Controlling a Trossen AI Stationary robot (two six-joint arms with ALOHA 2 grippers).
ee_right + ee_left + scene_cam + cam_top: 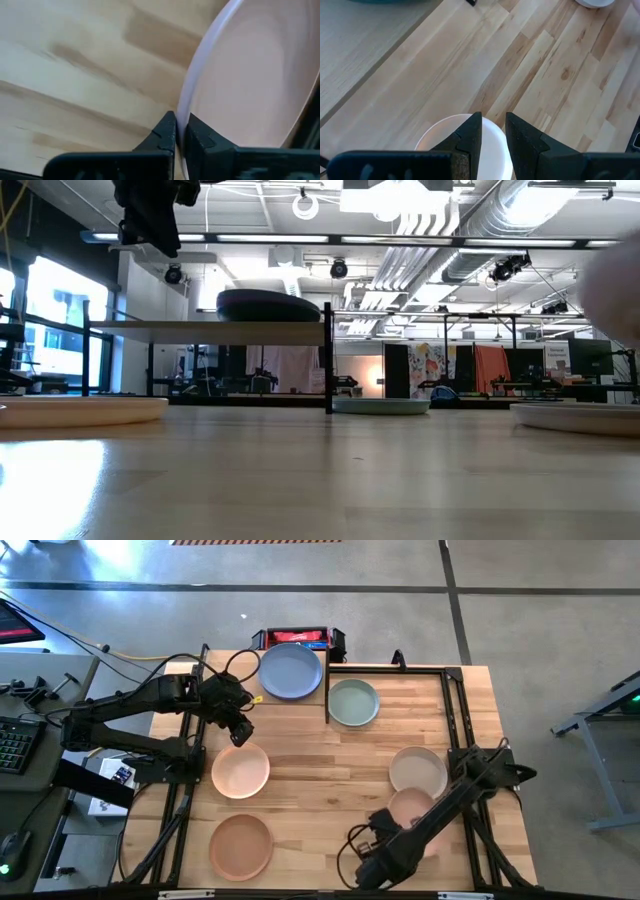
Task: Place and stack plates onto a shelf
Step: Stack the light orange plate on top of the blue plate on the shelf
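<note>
My left gripper (240,727) hangs open, with a narrow gap, above the far rim of the peach plate (240,770) (490,145) without touching it; in the low view it (150,225) is high above the table. My right gripper (398,830) is shut on the salmon pink plate (415,812). The blue plate (290,670) (268,305) lies flat on the shelf (200,675) (210,330). The grey-green (353,703), beige (418,768) and terracotta (240,845) plates rest flat on the tabletop. Purple and dark teal plates are not visible. My right gripper pinches the salmon pink plate's rim (184,112) between its two fingers, one on the inner face and one on the outer. The plate is tilted in the hold, its bowl facing away from the bare table. The arm hides the contact in the high view.
The shelf's black post (327,692) (327,360) stands between the blue and grey-green plates. A red-and-black box (297,637) sits beyond the far edge. Bare wood (330,790) lies mid-table between the two arms.
</note>
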